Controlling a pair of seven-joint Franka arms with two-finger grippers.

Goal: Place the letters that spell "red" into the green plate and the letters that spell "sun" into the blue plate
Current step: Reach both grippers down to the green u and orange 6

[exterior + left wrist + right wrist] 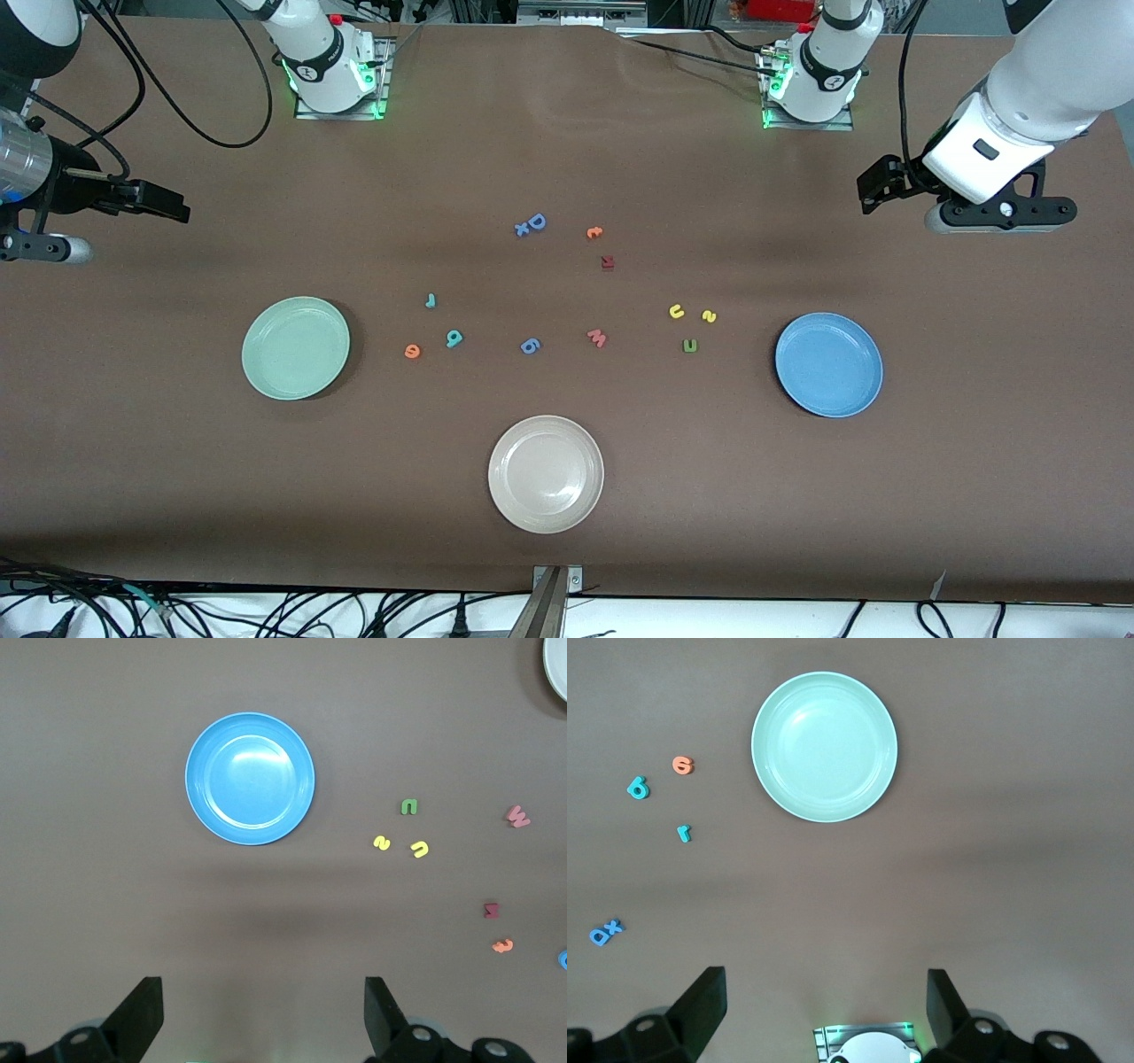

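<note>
The pale green plate [296, 347] [824, 746] lies toward the right arm's end, with the orange "e" [412, 352] [683, 765], teal "d" [454, 338] [638, 787] and teal "r" [431, 300] [683, 832] on the table beside it. The blue plate [828, 363] [250, 778] lies toward the left arm's end. Close to it are the yellow "u" [676, 311] [420, 849], yellow "s" [709, 315] [381, 842] and green "n" [690, 346] [408, 806]. Both plates hold nothing. My left gripper [873, 190] [263, 1019] and right gripper [164, 202] [826, 1014] hang open and empty over bare table at their own ends.
An off-white plate [546, 473] sits nearest the front camera, mid-table. Other loose letters lie in the middle: a blue "D" with a small "x" [532, 224], an orange "c" [594, 232], a dark red piece [607, 262], a blue "6" [530, 346], a pink "w" [597, 338].
</note>
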